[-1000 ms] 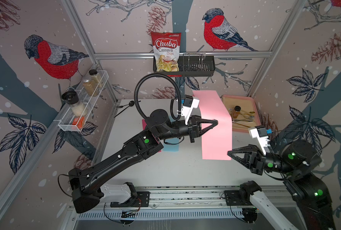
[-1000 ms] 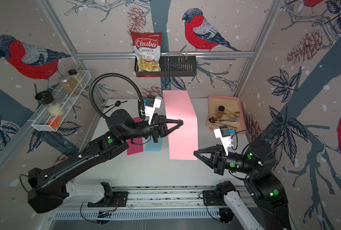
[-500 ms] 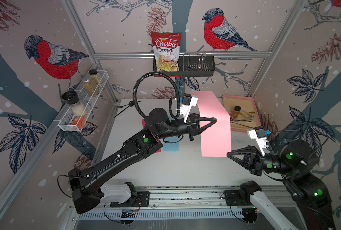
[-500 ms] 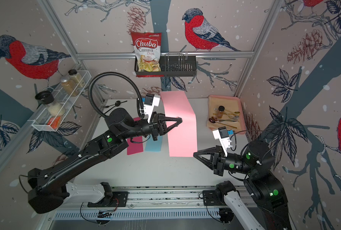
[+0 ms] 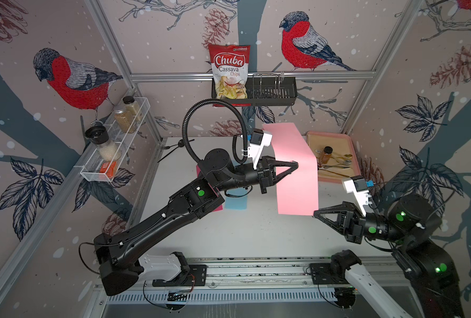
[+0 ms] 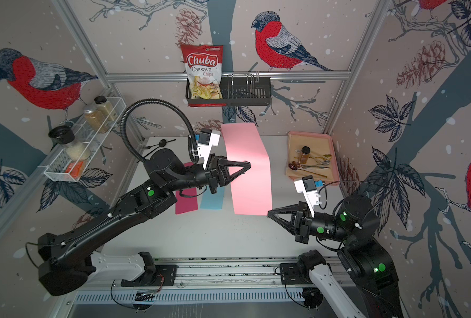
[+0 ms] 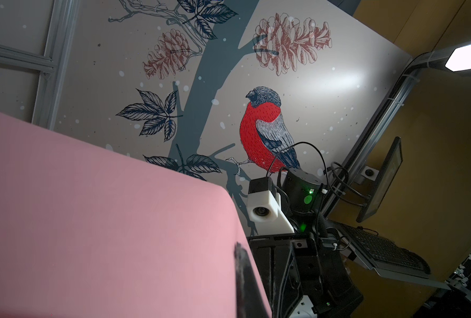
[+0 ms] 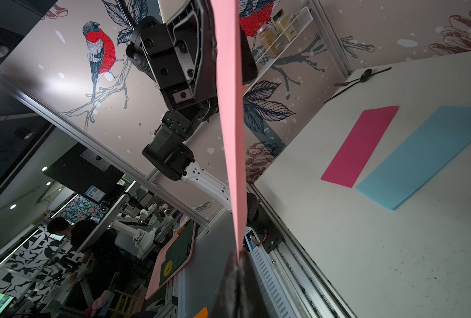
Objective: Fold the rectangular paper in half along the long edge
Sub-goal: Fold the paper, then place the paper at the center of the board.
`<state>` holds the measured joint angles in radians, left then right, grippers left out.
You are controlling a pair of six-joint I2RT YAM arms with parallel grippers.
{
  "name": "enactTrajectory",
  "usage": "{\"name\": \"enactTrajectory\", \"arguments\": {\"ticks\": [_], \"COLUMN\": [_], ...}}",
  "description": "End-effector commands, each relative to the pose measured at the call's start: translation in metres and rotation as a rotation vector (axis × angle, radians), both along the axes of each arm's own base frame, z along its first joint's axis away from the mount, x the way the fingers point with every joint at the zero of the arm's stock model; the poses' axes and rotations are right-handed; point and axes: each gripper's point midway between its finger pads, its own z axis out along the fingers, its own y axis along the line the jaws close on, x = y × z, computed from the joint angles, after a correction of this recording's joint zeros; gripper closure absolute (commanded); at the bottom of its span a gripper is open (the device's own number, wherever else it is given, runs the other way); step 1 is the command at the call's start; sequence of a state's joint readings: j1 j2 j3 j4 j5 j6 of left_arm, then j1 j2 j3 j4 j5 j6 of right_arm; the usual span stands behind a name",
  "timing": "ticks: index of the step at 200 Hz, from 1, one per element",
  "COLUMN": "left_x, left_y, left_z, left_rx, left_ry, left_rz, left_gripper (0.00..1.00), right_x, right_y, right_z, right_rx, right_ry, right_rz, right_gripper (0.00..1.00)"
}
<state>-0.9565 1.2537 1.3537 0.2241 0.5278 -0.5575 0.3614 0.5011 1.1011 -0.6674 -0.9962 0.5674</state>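
The rectangular paper (image 5: 297, 187) is a long pale pink sheet held up off the white table (image 5: 256, 234) in both top views, with its far end drooping downward. My left gripper (image 5: 295, 165) is shut on its left long edge near the middle. At the sheet's near right corner my right gripper (image 5: 314, 214) is shut on the paper. In the left wrist view the paper (image 7: 105, 220) fills the lower left, and one dark finger (image 7: 242, 275) lies against it. In the right wrist view the sheet (image 8: 230, 110) runs edge-on out of the shut right gripper (image 8: 238, 256).
A magenta sheet (image 6: 186, 198) and a blue sheet (image 6: 212, 199) lie flat under the left arm. A pink tray (image 6: 334, 154) with a small bottle and cutlery sits at the right. A black spoon and fork (image 6: 160, 143) lie at the back left. Wall shelves hold jars and a chips bag.
The pink paper and the left gripper have shifted slightly left and back, and the sheet's near end sits a little higher. The right gripper stays at the near corner.
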Motion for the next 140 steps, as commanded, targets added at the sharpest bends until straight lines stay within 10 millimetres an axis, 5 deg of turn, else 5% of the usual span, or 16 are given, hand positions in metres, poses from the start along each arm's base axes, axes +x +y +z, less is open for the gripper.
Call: {"name": "enactTrajectory", "arguments": {"ticks": [1,13,30,50,86,111,140], "left_x": [-0.001,0.002,0.010,0.026,0.078,0.114,0.149], "left_y": [0.005,0.006,0.010,0.013,0.016,0.005,-0.014], "left_z": [0.004,0.001,-0.009,-0.030,-0.104,-0.168,-0.239], "left_rx": [-0.018,-0.012,0.000,0.027,0.103,0.145,0.197], "left_ry": [-0.024,-0.017,-0.002,0.035,0.178,0.293,0.398], "left_rz": [0.002,0.009,0.029,0.056,0.102,0.088,0.069], "left_gripper": [1.00,1.00,1.00,1.00,1.00,1.00,1.00], "right_x": [0.006,0.012,0.024,0.045,0.106,0.155,0.194], "right_y": [-0.001,-0.003,-0.008,-0.020,-0.034,-0.035,-0.048], "right_z": [-0.001,-0.002,0.003,0.013,0.011,-0.032,-0.095], "right_rx": [-0.019,-0.043,-0.078,-0.116,-0.158,-0.200,-0.298], "right_ry": [-0.021,-0.032,-0.066,-0.119,-0.118,-0.016,0.085], "right_rz": [-0.025,-0.064,-0.142,-0.285,-0.537,-0.660,-0.815], "right_gripper": [0.76,0.49,0.34,0.27,0.26,0.39,0.39]}}
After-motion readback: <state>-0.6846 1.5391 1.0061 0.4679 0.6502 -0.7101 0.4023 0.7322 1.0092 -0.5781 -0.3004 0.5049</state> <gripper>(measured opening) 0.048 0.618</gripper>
